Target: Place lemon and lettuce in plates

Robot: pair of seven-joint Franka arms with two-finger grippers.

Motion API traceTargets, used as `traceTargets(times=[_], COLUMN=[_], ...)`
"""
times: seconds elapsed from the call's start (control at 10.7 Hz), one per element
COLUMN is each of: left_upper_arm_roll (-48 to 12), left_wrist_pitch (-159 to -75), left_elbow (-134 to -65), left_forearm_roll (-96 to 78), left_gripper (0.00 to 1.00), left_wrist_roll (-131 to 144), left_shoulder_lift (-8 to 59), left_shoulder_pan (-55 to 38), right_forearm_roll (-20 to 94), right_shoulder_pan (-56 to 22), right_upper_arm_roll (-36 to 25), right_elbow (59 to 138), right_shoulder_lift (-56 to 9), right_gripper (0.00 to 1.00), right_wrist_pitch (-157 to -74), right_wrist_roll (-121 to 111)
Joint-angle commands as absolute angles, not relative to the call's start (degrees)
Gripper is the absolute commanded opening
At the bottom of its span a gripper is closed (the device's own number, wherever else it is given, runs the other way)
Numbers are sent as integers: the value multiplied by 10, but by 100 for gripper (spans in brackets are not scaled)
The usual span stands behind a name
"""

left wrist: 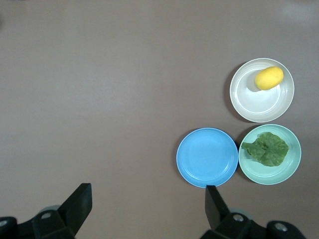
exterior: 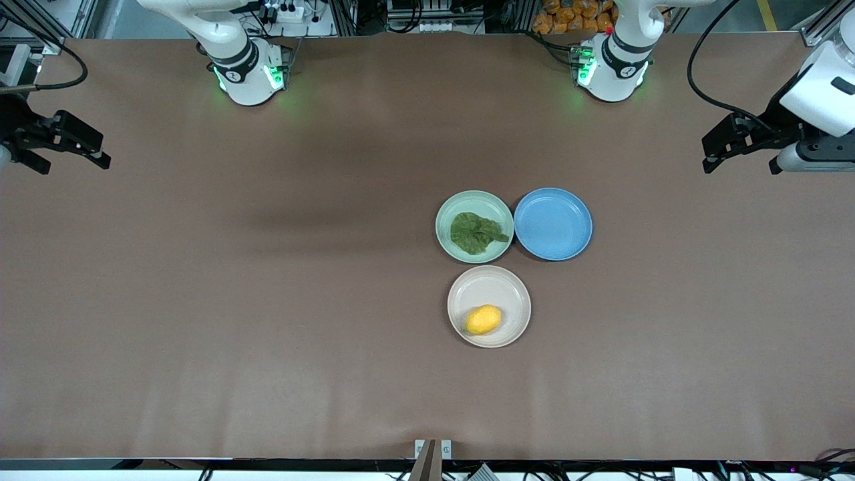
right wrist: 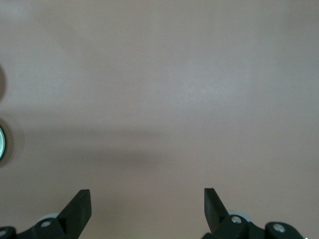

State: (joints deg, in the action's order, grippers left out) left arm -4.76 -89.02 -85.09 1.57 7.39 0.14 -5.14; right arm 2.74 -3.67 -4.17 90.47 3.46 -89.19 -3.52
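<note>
Even, diffuse overhead light falls on the brown worktop (exterior: 200, 334); the front view is bright and sharp across its whole width, with no strong glare; a broad, soft-edged shadow band lies on the cloth toward the right arm's end, beside the mint plate (exterior: 446, 230); each plate casts only a thin dark rim of shadow; green indicator lights glow at both arm bases and tint the cloth nearby. The left wrist view is clear, colours saturated; the right wrist view looks paler and hazier, a faint smeared shadow across it; the dark fingers (right wrist: 79, 209) in both wrist views appear slightly soft.
</note>
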Motion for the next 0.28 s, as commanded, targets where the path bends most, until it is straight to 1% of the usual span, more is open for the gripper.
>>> traceTargets(times=[0.0,0.19], left_upper_arm_roll=[-40,-40], left_wrist_pitch=[-891,-890], left_elbow=[-845,-846], left_forearm_roll=[5,7], left_gripper=[100,100], left_wrist_roll=[69,69], left_shoulder_lift=[4,4], left_shoulder_pan=[-58,-57], right_forearm_roll=[29,29], right_shoulder_pan=[-27,-30], right_upper_arm_roll=[-35,-34], right_elbow=[911,911], right_shoulder_lift=[44,44], right_gripper=[100,100], right_wrist_pitch=[-891,-891], right_wrist_roll=[-40,-40])
